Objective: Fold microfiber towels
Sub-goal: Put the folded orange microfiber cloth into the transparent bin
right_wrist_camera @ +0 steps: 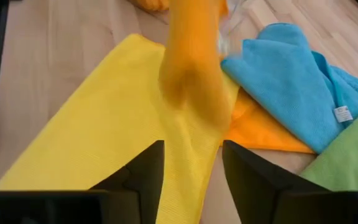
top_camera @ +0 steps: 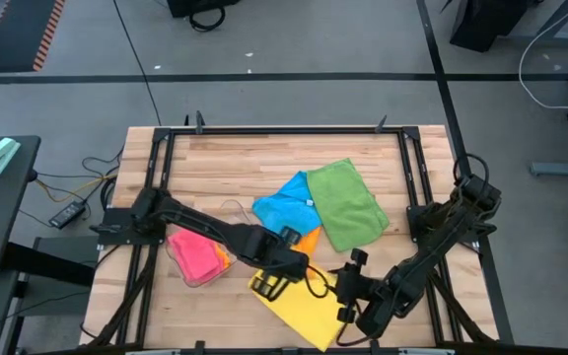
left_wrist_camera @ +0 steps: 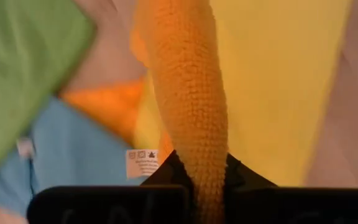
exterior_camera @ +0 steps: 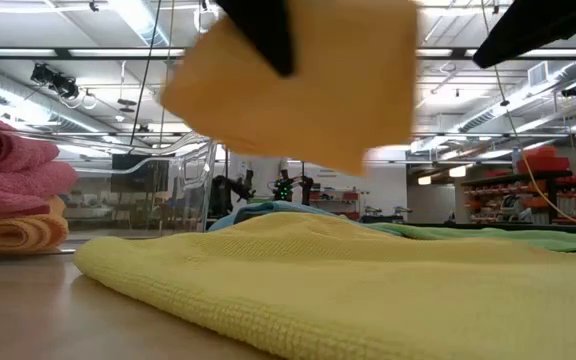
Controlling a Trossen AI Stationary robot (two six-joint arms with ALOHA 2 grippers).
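An orange microfiber towel is raised above the yellow towel, which lies flat at the table's near middle. My left gripper is shut on the orange one. The orange towel shows as a hanging sheet in the low view. My right gripper stands open just over the yellow towel, beside the raised orange cloth, with nothing between its fingers. A blue towel and a green towel lie crumpled behind them. My left gripper pinches a bunched fold of the orange towel between its two fingers, coming steeply from above. The cloth near the fingers is lifted off the table. Another orange towel lies on the table, tucked under the blue towel's edge.
A clear tray at the near left holds a folded pink towel on a folded orange one. A black frame runs around the wooden tabletop. Bare wood lies along the far side.
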